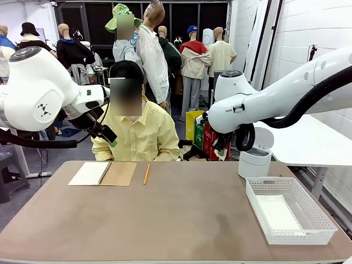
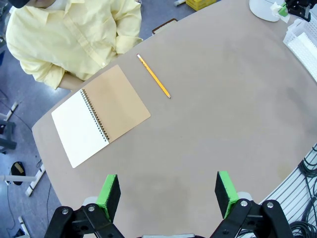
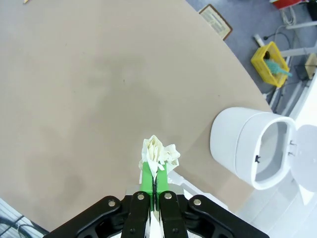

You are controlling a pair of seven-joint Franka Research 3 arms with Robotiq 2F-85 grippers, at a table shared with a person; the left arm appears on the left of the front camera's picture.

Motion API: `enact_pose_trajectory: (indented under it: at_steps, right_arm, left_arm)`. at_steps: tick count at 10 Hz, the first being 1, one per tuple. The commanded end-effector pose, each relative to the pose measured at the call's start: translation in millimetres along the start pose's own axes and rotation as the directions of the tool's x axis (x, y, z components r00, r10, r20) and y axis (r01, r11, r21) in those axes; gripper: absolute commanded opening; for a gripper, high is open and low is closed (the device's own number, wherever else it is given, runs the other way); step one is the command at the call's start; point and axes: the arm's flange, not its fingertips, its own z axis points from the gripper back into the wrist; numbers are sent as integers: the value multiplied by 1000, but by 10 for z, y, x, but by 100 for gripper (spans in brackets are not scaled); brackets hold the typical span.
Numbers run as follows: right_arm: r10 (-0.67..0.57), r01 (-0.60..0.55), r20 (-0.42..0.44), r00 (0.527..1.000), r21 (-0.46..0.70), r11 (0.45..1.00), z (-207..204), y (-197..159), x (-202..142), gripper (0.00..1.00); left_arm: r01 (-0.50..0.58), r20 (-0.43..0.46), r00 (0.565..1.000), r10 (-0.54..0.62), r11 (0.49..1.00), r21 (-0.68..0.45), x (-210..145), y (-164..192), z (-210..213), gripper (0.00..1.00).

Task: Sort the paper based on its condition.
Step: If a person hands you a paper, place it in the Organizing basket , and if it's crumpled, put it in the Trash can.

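A crumpled white wad of paper [image 3: 159, 152] sticks out between the green pads of my right gripper [image 3: 155, 173], which is shut on it. In the front view the right gripper [image 1: 219, 149] hangs above the table's far right part, just left of the white bin [image 1: 256, 159]. A smooth white sheet [image 1: 278, 213] lies flat in the white basket [image 1: 318, 212]. My left gripper [image 2: 167, 196] is open with nothing between its pads, high over the table's left side [image 1: 110, 137].
An open spiral notebook [image 2: 99, 114] and a yellow pencil [image 2: 153, 83] lie at the far left, in front of a seated person in a yellow shirt [image 1: 137, 135]. The bin's lid stands open [image 3: 252, 148]. The brown table [image 1: 181, 220] is bare in the middle.
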Motion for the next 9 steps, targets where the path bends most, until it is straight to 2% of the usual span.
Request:
enact_pose_trajectory:
  at_steps: [1,2,3,6,9]
  right_arm:
    - [10,-10,-2,1000,3,1000,-20,-14,-21,1]
    - [0,0,0,1000,0,1000,0,0,0,1]
    - [-5,4,-53,999,-18,1000,-48,-90,22,1]
    - [-76,65,-114,991,-90,994,-77,-490,-8,1]
    - [-138,113,-109,984,-211,971,-127,-937,69,1]
  left_arm:
    - [0,1,1000,0,1000,-1,-3,10,5,100]
    - [0,1,1000,0,1000,-1,-3,10,5,100]
    - [0,1,1000,0,1000,-1,-3,10,5,100]
    - [0,1,1000,0,1000,-1,-3,10,5,100]
    - [0,1,1000,0,1000,-1,-3,10,5,100]
